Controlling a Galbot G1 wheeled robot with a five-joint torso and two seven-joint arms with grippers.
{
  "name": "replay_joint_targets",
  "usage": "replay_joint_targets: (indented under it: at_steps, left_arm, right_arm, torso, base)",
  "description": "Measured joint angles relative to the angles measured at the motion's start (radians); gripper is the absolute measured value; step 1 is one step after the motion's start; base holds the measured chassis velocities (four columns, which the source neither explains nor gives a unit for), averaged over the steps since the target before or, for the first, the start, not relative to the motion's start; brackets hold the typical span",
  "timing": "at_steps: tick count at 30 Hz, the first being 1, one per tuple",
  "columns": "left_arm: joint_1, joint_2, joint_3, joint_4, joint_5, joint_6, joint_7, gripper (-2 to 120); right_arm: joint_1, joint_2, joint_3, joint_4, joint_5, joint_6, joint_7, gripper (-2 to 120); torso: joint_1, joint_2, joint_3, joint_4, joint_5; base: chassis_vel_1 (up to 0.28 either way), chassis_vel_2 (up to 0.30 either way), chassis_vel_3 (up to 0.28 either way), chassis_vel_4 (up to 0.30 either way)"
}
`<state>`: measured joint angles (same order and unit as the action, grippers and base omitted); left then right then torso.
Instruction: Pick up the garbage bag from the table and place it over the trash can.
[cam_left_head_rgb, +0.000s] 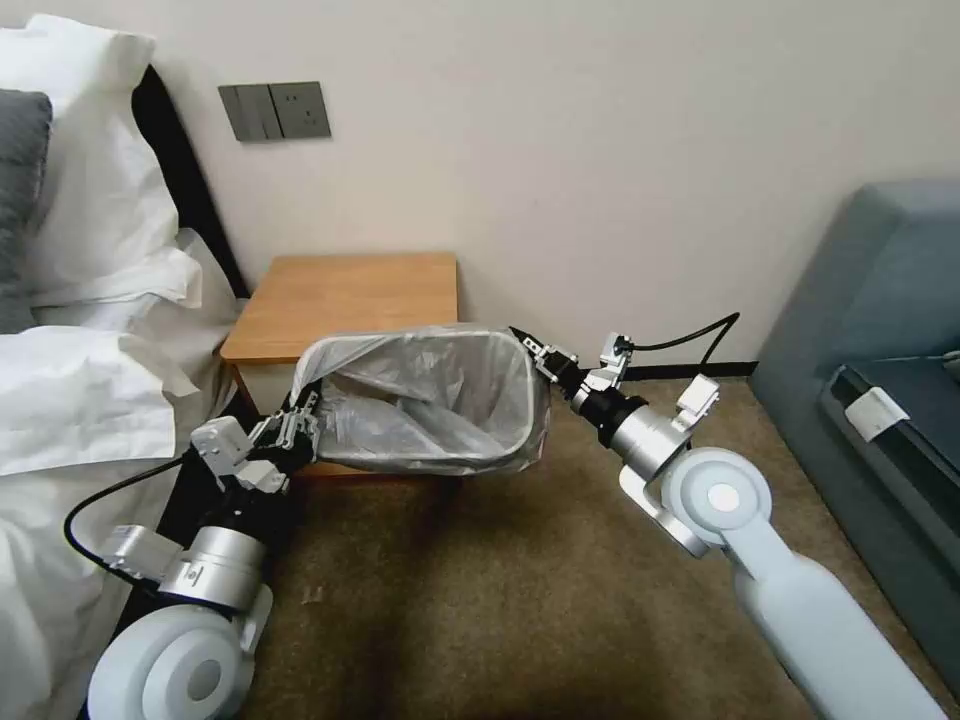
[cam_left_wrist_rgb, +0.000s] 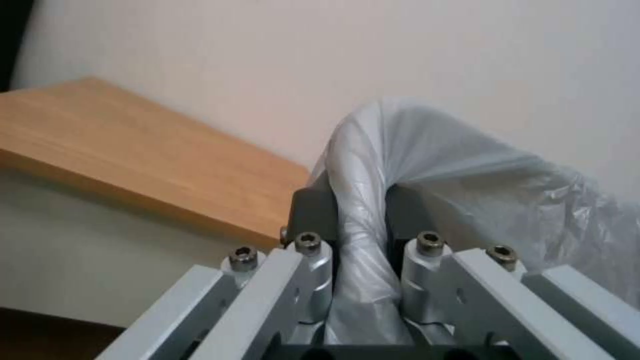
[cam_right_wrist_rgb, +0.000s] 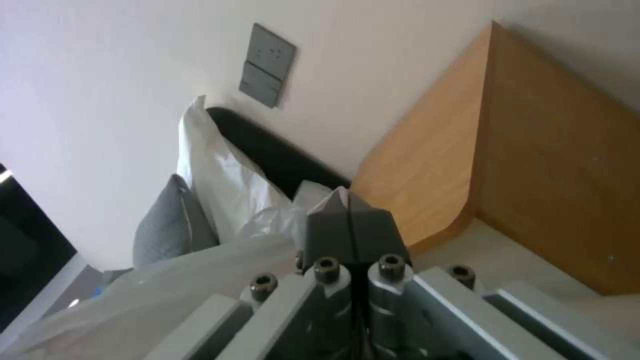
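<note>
From my head view, the garbage bag (cam_left_head_rgb: 430, 400) is off the tabletop (cam_left_head_rgb: 350, 300) and stretched open between my left hand (cam_left_head_rgb: 297, 418) and right hand (cam_left_head_rgb: 532, 352); I judge the bin lies beneath it, though it is hidden. My left wrist view shows that hand clamped on a fold of bag. My right wrist view shows fingertips (cam_right_wrist_rgb: 349, 225) pressed together, film beside them, so seating the bag remains.

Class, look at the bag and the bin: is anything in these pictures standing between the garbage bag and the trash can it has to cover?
Nothing visible does. The garbage bag hangs open in the air, not yet over the trash can. The left gripper clamps one end; the right gripper is shut at the other.
</note>
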<state>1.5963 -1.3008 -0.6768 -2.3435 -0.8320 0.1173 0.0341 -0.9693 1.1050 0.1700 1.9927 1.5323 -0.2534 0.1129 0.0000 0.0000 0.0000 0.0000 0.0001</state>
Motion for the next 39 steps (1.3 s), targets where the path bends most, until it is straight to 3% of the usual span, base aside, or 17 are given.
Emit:
replay_joint_targets:
  at_steps: [3,4,5,19,22,23,28,30,33,34,37,39]
  left_arm:
    - [0.000,-0.002,0.000,0.000,0.000,0.000,0.000,9]
    - [-0.003,-0.003,-0.002,0.012,0.003,0.000,-0.003,9]
    - [-0.005,-0.003,-0.003,0.017,0.004,0.000,-0.008,9]
    - [-0.034,0.000,-0.006,0.061,0.052,0.002,-0.091,9]
    - [-0.038,0.002,-0.002,0.073,0.116,0.001,-0.113,9]
    - [-0.038,0.002,-0.002,0.073,0.116,0.001,-0.113,9]
    - [-0.041,0.011,0.010,0.082,0.203,-0.006,-0.116,9]
    - [-0.041,0.012,0.014,0.083,0.219,-0.009,-0.116,9]
    - [-0.040,0.011,0.028,0.083,0.252,-0.010,-0.116,9]
    - [-0.040,0.011,0.028,0.083,0.252,-0.010,-0.116,9]
    - [-0.038,0.010,0.037,0.085,0.287,-0.013,-0.113,9]
    - [-0.037,0.010,0.038,0.086,0.298,-0.013,-0.112,9]
  right_arm:
    - [-0.002,0.006,0.000,0.000,-0.007,-0.004,0.000,0]
    - [-0.023,-0.012,0.010,0.029,-0.022,-0.005,0.004,14]
    - [-0.032,-0.024,0.017,0.039,-0.025,-0.006,0.006,18]
    - [-0.114,-0.110,0.090,0.121,-0.133,-0.003,0.021,64]
    - [-0.086,-0.177,0.076,0.224,-0.212,0.001,-0.006,80]
    - [-0.086,-0.177,0.076,0.224,-0.212,0.001,-0.006,80]
    - [0.010,-0.316,0.011,0.280,-0.435,-0.069,-0.148,98]
    - [0.044,-0.339,-0.016,0.275,-0.497,-0.096,-0.187,99]
    - [0.213,-0.375,-0.197,0.248,-0.673,-0.127,-0.234,89]
    - [0.213,-0.375,-0.197,0.248,-0.673,-0.127,-0.234,89]
    - [0.391,-0.344,-0.406,0.211,-0.794,-0.161,-0.237,75]
    - [0.437,-0.326,-0.461,0.196,-0.833,-0.170,-0.238,70]
  torso:
    - [0.000,0.000,0.000,0.0001,-0.0001]
    - [0.000,0.000,0.000,0.0000,-0.0001]
    - [0.000,0.000,0.000,0.0001,-0.0002]
    - [0.000,0.000,0.000,-0.0001,0.0001]
    - [0.000,0.000,0.000,0.0000,-0.0001]
    - [0.000,0.000,0.000,0.0000,-0.0001]
    - [0.000,0.000,0.000,-0.0001,-0.0003]
    - [0.000,0.000,0.000,-0.0004,0.0001]
    - [0.000,0.000,0.000,0.0000,-0.0001]
    - [0.000,0.000,0.000,0.0000,-0.0001]
    - [0.000,0.000,0.000,0.0002,-0.0002]
    - [0.000,0.000,0.000,0.0003,0.0000]
  base:
    - [0.000,0.000,0.000,0.000]
    - [0.000,0.000,0.000,0.000]
    - [0.000,0.000,0.000,0.000]
    - [0.000,0.000,0.000,0.000]
    - [0.000,0.000,0.000,0.000]
    - [0.000,0.000,0.000,0.000]
    - [0.000,0.000,0.000,0.000]
    - [0.000,0.000,0.000,0.000]
    - [0.000,0.000,0.000,0.000]
    - [0.000,0.000,0.000,0.000]
    - [0.000,0.000,0.000,0.000]
    - [0.000,0.000,0.000,0.000]
